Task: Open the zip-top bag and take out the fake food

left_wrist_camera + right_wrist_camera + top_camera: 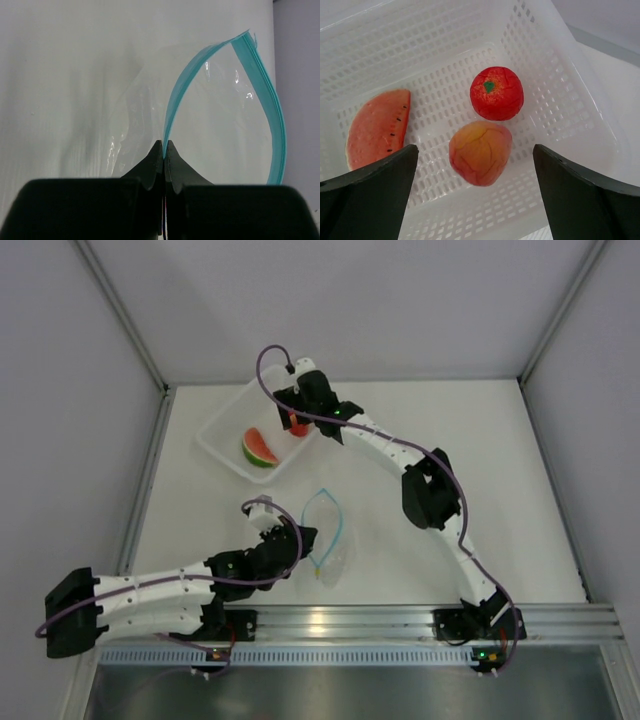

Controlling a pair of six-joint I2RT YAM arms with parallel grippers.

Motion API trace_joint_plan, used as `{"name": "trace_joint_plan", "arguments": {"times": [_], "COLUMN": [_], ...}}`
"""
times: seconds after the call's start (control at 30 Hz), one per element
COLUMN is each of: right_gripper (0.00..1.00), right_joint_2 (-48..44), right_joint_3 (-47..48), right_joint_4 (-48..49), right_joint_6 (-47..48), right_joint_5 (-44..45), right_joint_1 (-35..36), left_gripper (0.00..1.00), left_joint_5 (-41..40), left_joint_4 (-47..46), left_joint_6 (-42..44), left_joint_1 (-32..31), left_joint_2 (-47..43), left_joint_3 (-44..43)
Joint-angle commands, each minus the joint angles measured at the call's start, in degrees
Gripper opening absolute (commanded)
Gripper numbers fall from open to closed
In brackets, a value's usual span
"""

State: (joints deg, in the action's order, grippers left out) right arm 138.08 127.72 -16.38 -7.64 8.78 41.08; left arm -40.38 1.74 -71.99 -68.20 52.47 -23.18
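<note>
The clear zip-top bag (328, 540) is held up by my left gripper with its light blue zip strip (272, 100) spread open in a loop. My left gripper (164, 145) is shut on the left side of the zip strip. In the right wrist view the watermelon wedge (377, 127), the red tomato ball (497, 93) and the orange-peach fruit (480, 151) lie in the white mesh basket (560, 100). My right gripper (475, 175) is open above the basket, the peach fruit between and below its fingers. From above I see the wedge (259, 448) and my right gripper (300, 412) over the basket.
The white mesh basket (222, 440) stands at the back left of the table. Grey walls enclose the table on three sides. A metal rail (400, 625) runs along the near edge by the arm bases.
</note>
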Motion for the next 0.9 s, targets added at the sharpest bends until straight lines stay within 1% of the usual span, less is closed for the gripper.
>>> {"name": "trace_joint_plan", "arguments": {"times": [0.0,0.07,0.17,0.2,0.27,0.3,0.33,0.37,0.4,0.43,0.47,0.5,0.53,0.57,0.6,0.63,0.67,0.7,0.73,0.77,0.8,0.87], "right_gripper": [0.99,0.99,0.99,1.00,0.99,1.00,0.99,1.00,0.99,0.99,1.00,0.99,0.99,0.99,0.99,0.99,0.99,1.00,0.99,1.00,0.99,0.99], "right_joint_2": [-2.55,-3.87,-8.95,-12.97,-17.56,-22.63,-25.20,-27.84,-33.17,-35.92,-38.48,-43.72,-46.38,-49.11,-54.53,-57.28,-60.18,-65.87,-68.62,-71.17,-75.63,-79.79], "right_joint_3": [2.37,1.57,-3.16,-6.92,-11.07,-15.44,-17.66,-19.77,-23.88,-25.92,-27.77,-31.70,-33.83,-38.64,-41.30,-44.02,-46.75,-52.26,-54.75,-56.95,-60.45,-63.63], "right_joint_4": [1.44,1.44,3.10,3.81,5.83,6.44,6.62,6.28,5.67,4.53,1.73,-0.04,-1.45,-2.77,-4.61,-5.15,-5.41,-5.33,-5.59,-6.03,-6.55,-8.05], "right_joint_6": [1.31,1.66,1.32,0.88,-0.26,-0.71,-1.15,-1.85,-2.03,-2.46,-2.99,-3.00,-3.00,-2.91,-2.65,-2.56,-3.17,-3.61,-3.87,-4.57,-4.93,-6.33], "right_joint_5": [-1.22,-0.60,-0.34,-0.43,-0.78,-0.69,-0.25,0.27,1.58,2.47,3.08,3.44,4.49,4.84,5.02,5.81,6.68,7.65,9.05,9.24,9.59,9.94], "right_joint_1": [-0.21,-0.21,-0.56,-1.00,-1.53,-2.23,-2.67,-3.11,-3.89,-4.34,-4.69,-5.22,-5.48,-5.48,-5.57,-5.57,-5.57,-5.57,-5.49,-5.48,-5.57,-5.57], "left_gripper": [0.00,0.00,0.00,0.00,0.00,0.00,0.00,0.00,0.00,0.00,0.00,0.00,0.00,0.00,0.00,0.00,0.00,0.00,0.00,0.00,0.00,0.00], "left_joint_5": [-1.98,-2.07,-2.33,-2.33,-1.46,-0.85,0.03,1.78,3.10,4.51,6.17,10.11,11.89,14.17,17.41,19.01,20.33,21.47,23.22,23.33,23.16,23.50], "left_joint_4": [0.99,1.60,2.39,2.39,2.57,2.57,2.48,2.39,1.96,1.17,-0.14,-2.94,-3.92,-4.89,-6.90,-8.05,-8.94,-9.73,-11.04,-11.05,-11.05,-11.05], "left_joint_6": [0.96,1.49,2.90,3.77,4.74,5.79,5.89,6.07,6.33,6.59,6.86,7.12,6.77,6.51,5.90,5.63,5.28,5.02,5.01,5.10,6.32,6.42], "left_joint_1": [0.35,0.53,0.79,1.05,1.49,2.45,3.07,3.77,5.26,6.06,7.02,9.21,10.27,11.50,13.95,14.93,15.90,17.39,18.01,18.37,18.54,18.63], "left_joint_2": [-1.93,-2.37,-2.55,-2.63,-2.72,-2.72,-2.63,-2.72,-2.63,-2.63,-2.63,-2.20,-1.93,-1.58,-0.80,-0.27,0.17,1.31,1.84,2.28,3.16,3.87], "left_joint_3": [-0.55,-0.99,-2.13,-2.66,-3.19,-3.45,-3.97,-4.15,-4.15,-3.98,-3.63,-3.28,-3.10,-2.49,-2.22,-1.79,-1.35,-1.08,-0.99,-1.16,-2.12,-2.92]}}
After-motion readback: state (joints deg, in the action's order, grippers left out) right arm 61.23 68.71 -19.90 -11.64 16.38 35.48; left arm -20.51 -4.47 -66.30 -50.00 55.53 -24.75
